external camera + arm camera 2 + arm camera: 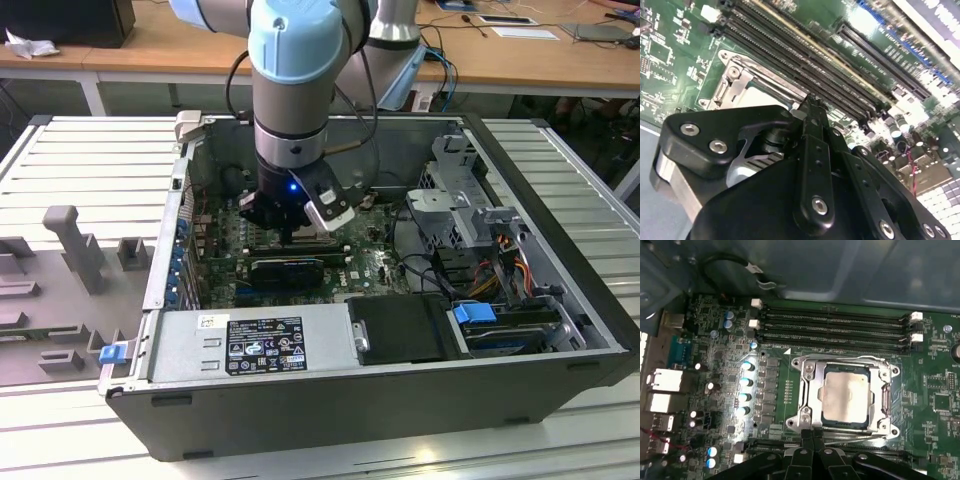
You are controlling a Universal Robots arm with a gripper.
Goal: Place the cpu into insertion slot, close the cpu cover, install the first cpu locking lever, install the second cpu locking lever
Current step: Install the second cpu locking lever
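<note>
In the first wrist view the cpu [845, 397], a pale silvery square, lies flat in the insertion slot [890, 371] on the green motherboard. The cpu cover [809, 390], a grey metal frame, lies down around the chip. A thin wire lever [840, 358] runs along the socket's edge beside the memory slots, and another lever [860, 438] along the opposite edge. My gripper [811, 437] has its black fingers together at that opposite edge. In the second wrist view a fingertip [810, 105] sits just beside the cover [742, 80]. The exterior view shows my gripper [290, 235] low inside the open computer case.
Long black memory slots [835, 327] lie beside the socket, with a row of capacitors [745, 390] on another side. The case walls [300, 350], a drive cage [460, 190] and cables [500, 270] surround the board. Grey fixtures [70, 250] stand at the exterior view's left.
</note>
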